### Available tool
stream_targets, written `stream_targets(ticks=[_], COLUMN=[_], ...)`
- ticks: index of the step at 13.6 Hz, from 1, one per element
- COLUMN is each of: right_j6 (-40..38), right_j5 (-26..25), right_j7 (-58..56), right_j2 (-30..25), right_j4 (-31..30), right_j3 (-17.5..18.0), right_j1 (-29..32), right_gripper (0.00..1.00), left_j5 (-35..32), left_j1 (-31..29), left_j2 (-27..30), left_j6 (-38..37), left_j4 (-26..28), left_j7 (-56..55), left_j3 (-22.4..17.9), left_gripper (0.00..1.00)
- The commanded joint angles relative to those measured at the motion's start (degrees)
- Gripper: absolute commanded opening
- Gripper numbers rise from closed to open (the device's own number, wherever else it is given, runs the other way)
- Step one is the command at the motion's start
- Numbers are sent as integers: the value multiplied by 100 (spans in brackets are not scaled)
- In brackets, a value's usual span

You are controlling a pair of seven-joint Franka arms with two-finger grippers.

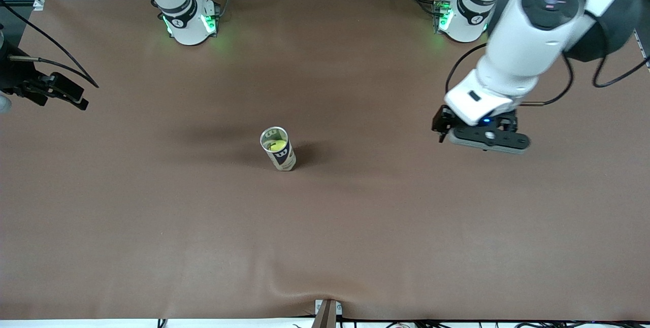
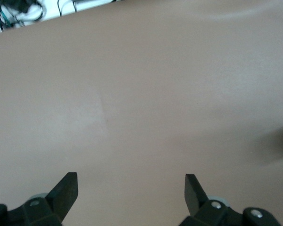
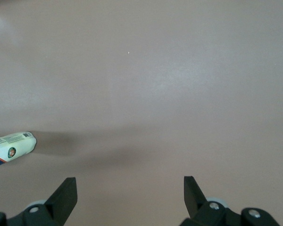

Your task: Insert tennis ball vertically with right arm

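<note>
1. Two grippers are accounted for. The right gripper [image 3: 129,195] is held at the right arm's end of the table, over bare mat; its fingers are spread wide with nothing between them. In the front view only a dark part of that arm is seen at the picture's edge.
2. The left gripper [image 1: 482,137] hangs over the left arm's end of the table, likewise released and empty, as its own wrist view confirms [image 2: 131,193]. That arm is judged to be moving.
3. The can [image 1: 278,149] stands upright near the middle of the table [image 1: 325,247], mouth open and up. The tennis ball [image 1: 277,145] is seen inside it, just below the rim.
4. The can's side is caught at the edge of the right wrist view [image 3: 12,146], well apart from the right gripper.
5. Judgement: the insertion appears already made, since the ball lies in the can and no other ball is seen on the table.
6. Risk: the can is tall, narrow and unsupported. It could be tipped by a sweep of either arm across the middle of the table, and the ball would roll out.
7. Risk: how deep the ball is seated cannot be told. If it is lodged near the mouth, it could be shaken out by a knock to the can.
8. Risk: the mat shows a fold at the edge nearest the front camera. If the cloth were dragged, the can's footing could be disturbed.
</note>
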State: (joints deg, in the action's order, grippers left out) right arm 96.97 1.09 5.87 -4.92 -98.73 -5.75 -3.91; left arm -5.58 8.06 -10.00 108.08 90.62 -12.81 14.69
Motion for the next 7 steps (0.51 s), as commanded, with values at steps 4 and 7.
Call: stream_targets(ticks=[4, 7], right_j6=[-56, -38], right_j5=[76, 58], right_j7=[-68, -68], right_j2=[-17, 18], right_j4=[55, 142], right_j3=[-14, -14], right_j1=[22, 40], right_gripper=[100, 100], left_j5=[487, 435], left_j1=[-577, -972], left_j2=[218, 253], left_j6=[-1129, -1630], left_j4=[-500, -694], left_j7=[41, 41], left_j3=[34, 69], left_gripper=[100, 100])
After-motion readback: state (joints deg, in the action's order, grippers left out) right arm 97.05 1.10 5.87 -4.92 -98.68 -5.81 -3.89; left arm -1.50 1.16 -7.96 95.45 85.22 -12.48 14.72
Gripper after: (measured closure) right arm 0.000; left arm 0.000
